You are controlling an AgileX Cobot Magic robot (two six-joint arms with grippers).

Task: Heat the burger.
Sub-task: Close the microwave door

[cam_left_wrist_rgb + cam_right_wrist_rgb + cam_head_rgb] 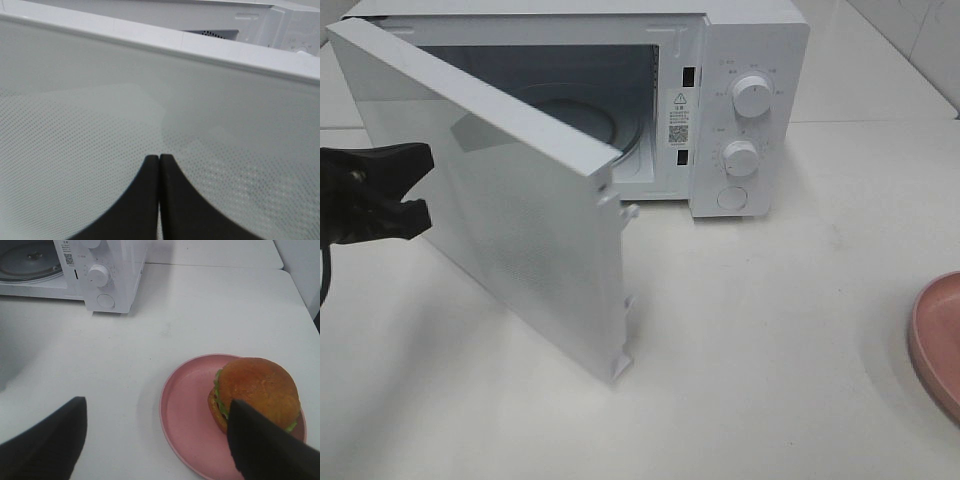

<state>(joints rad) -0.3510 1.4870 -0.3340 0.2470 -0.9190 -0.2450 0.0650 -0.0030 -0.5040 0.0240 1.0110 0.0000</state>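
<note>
The left gripper (159, 159), jaws pressed together and empty, sits near the open microwave door (510, 230), perhaps touching. The right gripper (157, 440), jaws spread wide, hovers above the burger (257, 392) on its pink plate (187, 420).

White box-shaped microwave oven (740, 110) at the counter's (770, 340) far edge, its white door (510, 210) with dotted mesh window swung wide open toward the near left. Round glass turntable (575, 120) visible inside. Two white round knobs (752, 97) on the control panel. Black left gripper (380, 190) beside the door's outer face. Shallow pink round plate (940, 335) cut off at the counter's right edge.
</note>
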